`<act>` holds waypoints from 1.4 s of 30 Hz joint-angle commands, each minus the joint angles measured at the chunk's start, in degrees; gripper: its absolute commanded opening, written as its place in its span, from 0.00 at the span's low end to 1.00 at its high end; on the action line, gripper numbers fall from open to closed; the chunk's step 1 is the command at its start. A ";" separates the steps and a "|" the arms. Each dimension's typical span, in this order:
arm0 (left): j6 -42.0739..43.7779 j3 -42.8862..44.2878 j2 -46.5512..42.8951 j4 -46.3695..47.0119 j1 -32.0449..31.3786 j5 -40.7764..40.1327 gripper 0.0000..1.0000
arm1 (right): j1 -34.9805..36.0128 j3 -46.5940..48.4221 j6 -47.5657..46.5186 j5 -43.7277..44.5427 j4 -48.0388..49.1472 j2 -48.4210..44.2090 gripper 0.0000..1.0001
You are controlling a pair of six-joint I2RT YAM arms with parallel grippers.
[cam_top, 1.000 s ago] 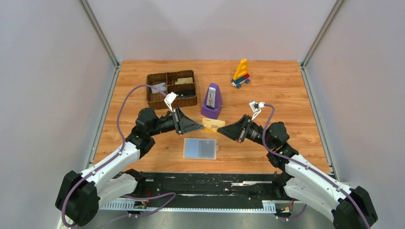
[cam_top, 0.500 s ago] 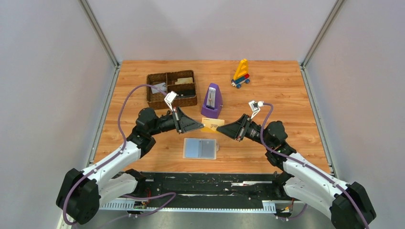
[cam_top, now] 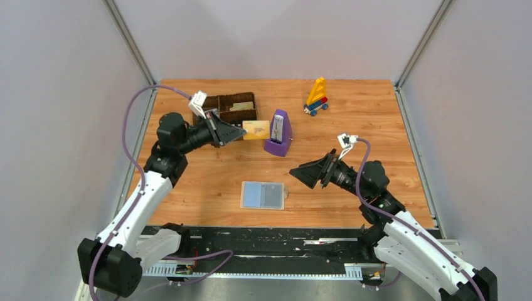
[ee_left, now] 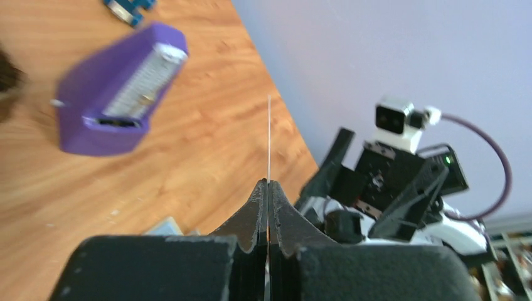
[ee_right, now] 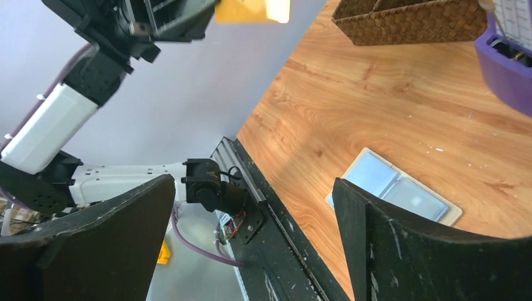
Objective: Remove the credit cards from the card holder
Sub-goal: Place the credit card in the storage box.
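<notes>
The light-blue card holder (cam_top: 263,195) lies open and flat on the wood near the front edge, also seen in the right wrist view as the card holder (ee_right: 392,188). My left gripper (cam_top: 242,130) is shut on a tan credit card (cam_top: 257,130), held in the air between the woven tray and the purple metronome. In the left wrist view the card (ee_left: 269,135) shows edge-on as a thin line rising from the closed fingertips (ee_left: 262,191). My right gripper (cam_top: 300,173) hangs open and empty, right of and above the holder. Other cards are too small to make out.
A brown woven compartment tray (cam_top: 233,101) stands at the back left, partly hidden by the left arm. The purple metronome (cam_top: 278,133) stands just right of the held card. A toy of coloured blocks (cam_top: 317,97) sits at the back right. Grey walls close three sides.
The tan card passed from the right gripper to the left. The right gripper opened and stayed almost in place; the left arm carried the card back and left toward the tray.
</notes>
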 commanded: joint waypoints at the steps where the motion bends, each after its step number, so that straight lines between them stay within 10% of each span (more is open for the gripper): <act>1: 7.45 7.81 3.40 -9.26 6.37 -1.89 0.00 | -0.26 3.25 -3.97 1.55 -5.57 -1.97 1.00; 10: 14.51 24.79 21.58 -14.56 12.29 -15.46 0.00 | -0.20 4.78 -5.83 1.51 -7.73 -1.56 1.00; 26: 10.64 38.97 54.30 -4.11 14.11 -9.44 0.00 | -0.23 10.12 -9.50 2.08 -9.55 7.59 1.00; 42: 5.20 41.48 61.01 6.95 15.08 -2.17 0.00 | -0.27 11.83 -10.24 1.92 -8.80 13.55 1.00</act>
